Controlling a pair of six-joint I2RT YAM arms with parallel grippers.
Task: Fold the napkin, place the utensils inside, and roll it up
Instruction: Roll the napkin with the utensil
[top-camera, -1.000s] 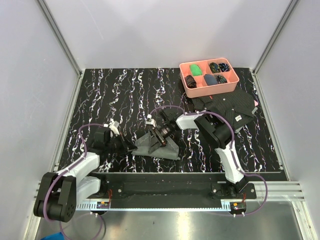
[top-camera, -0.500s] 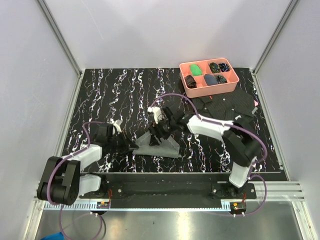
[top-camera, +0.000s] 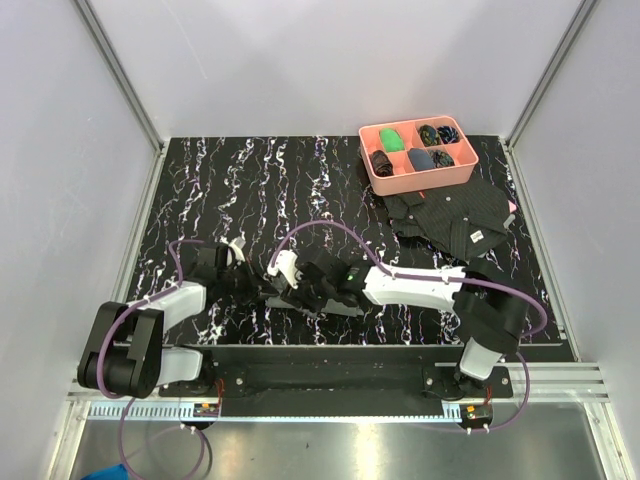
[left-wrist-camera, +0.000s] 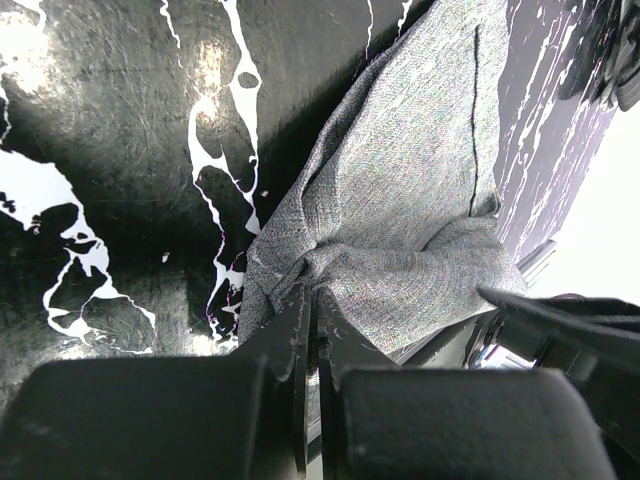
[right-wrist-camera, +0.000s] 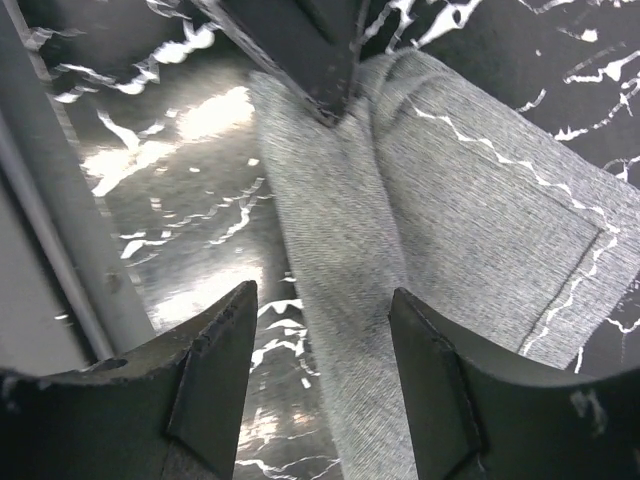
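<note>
The grey napkin (top-camera: 343, 304) lies bunched and partly rolled near the table's front edge, mostly under my right arm. My left gripper (top-camera: 262, 293) is shut on a gathered corner of the napkin (left-wrist-camera: 400, 220); its tips (left-wrist-camera: 312, 292) pinch the fabric. My right gripper (top-camera: 291, 287) reaches in from the right and hangs open just above the rolled fold (right-wrist-camera: 350, 260). One finger (right-wrist-camera: 215, 370) is over bare table, the other (right-wrist-camera: 440, 385) over cloth, and nothing is held between them. The utensils are out of view.
A pink tray (top-camera: 372, 171) of small dark and green items stands at the back right. A black patterned cloth with a white tag (top-camera: 455, 215) lies in front of it. The metal front rail (right-wrist-camera: 60, 250) runs close beside the napkin.
My right arm has swung left toward the front edge, over the napkin, which has dropped from a raised tent to a low roll. The left gripper keeps its hold.
</note>
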